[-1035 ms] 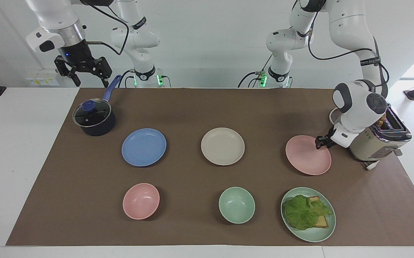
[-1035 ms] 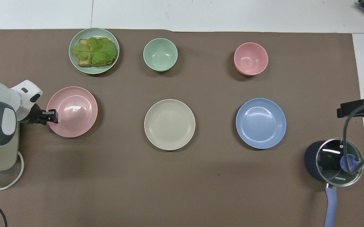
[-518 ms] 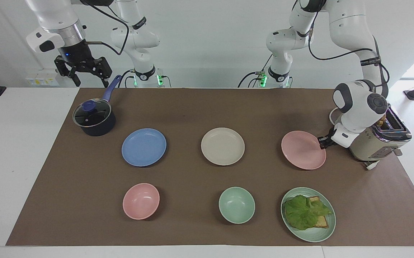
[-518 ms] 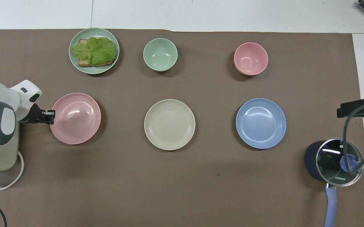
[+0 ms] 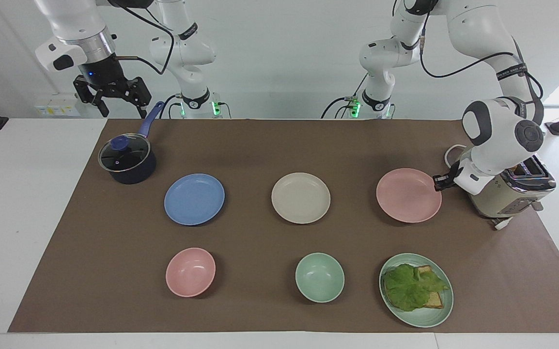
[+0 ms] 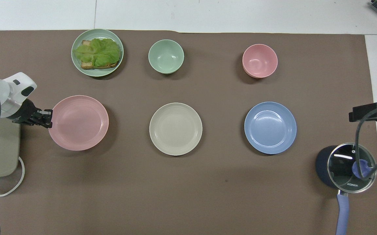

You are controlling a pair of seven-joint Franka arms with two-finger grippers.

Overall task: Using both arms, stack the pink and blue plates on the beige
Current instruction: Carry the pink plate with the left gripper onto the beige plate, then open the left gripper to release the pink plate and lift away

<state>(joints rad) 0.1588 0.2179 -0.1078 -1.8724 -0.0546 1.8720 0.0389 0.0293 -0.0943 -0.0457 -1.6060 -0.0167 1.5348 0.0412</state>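
Arm shells: glossy white rounded segments are seen on the left arm (image 5: 495, 131) and the right arm (image 5: 73, 24).
Joint caps: dark grey round discs are set into the left arm's wrist housing.
Cables: black cables are looped along both arms; one is bound to the left arm by a black band with white lettering.
Bases: white pedestals ringed by black collars are seen, with green lights lit at their feet.
Right wrist: a silver metal ring is fitted above a black block with a small blue light.
Grippers: the left gripper (image 5: 438, 183) and the right gripper (image 5: 112, 97) are made of black linked parts.
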